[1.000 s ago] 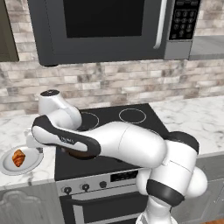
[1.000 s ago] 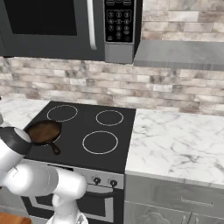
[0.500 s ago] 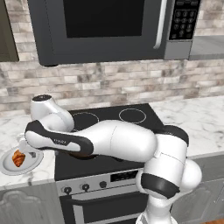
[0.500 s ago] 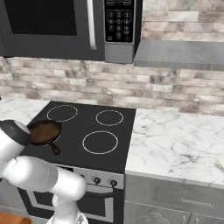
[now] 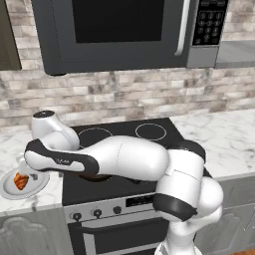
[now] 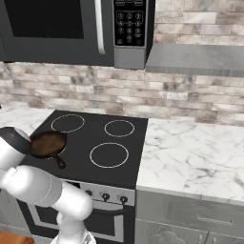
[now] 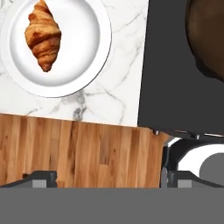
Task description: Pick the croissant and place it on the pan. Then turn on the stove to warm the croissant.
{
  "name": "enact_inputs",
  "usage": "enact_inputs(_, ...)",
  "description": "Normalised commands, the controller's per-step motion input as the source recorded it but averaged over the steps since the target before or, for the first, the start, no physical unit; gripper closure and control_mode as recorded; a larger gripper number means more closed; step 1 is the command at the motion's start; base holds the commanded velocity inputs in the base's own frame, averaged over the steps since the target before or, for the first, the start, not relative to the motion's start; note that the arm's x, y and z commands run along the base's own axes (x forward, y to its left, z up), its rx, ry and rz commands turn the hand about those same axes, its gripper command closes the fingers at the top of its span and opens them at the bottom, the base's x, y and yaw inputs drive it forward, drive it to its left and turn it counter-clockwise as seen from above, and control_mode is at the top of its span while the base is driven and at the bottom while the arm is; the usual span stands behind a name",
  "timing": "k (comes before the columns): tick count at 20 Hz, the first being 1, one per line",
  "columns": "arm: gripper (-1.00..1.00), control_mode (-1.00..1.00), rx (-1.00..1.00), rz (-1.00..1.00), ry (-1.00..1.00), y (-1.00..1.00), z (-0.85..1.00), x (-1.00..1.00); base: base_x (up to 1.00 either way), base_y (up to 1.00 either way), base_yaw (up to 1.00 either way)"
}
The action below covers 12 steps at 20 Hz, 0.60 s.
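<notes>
The golden croissant (image 7: pixel 43 35) lies on a pale round plate (image 7: pixel 97 57) on the marble counter left of the stove (image 7: pixel 170 87); it also shows small and orange as the croissant (image 5: pixel 21 180) on the plate (image 5: pixel 35 188). The dark pan (image 6: pixel 47 144) sits on the stove's (image 6: pixel 109 155) front left burner with its handle toward the front, and the pan's (image 7: pixel 210 39) rim shows at the hand view's top right. My gripper (image 7: pixel 107 179) hangs open and empty above the counter's front edge, between plate and stove, well above the croissant.
A dark microwave (image 5: pixel 119 30) hangs over the stove. Small knobs (image 6: pixel 106 196) line the silver front panel. Marble counter (image 6: pixel 195 152) stretches to the right. Wooden floor (image 7: pixel 78 148) lies below the counter's edge.
The arm has shifted slightly further left, so the hand now hovers by the counter's edge beside the croissant. The jaws stayed open.
</notes>
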Motion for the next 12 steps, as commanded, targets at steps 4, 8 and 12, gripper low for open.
enact_inputs(4, -1.00, -1.00, 0.00, 0.00, 0.00, 0.04, -0.10, 0.11, 0.00, 0.00, 0.00)
enact_inputs(8, -1.00, -1.00, 0.00, 0.00, 0.00, 0.15, -0.14, 0.07, 0.00, 0.00, 0.00)
enact_inputs(12, -1.00, -1.00, 0.00, -0.01, 0.00, 0.24, -0.12, 0.09, 0.00, 0.00, 0.00)
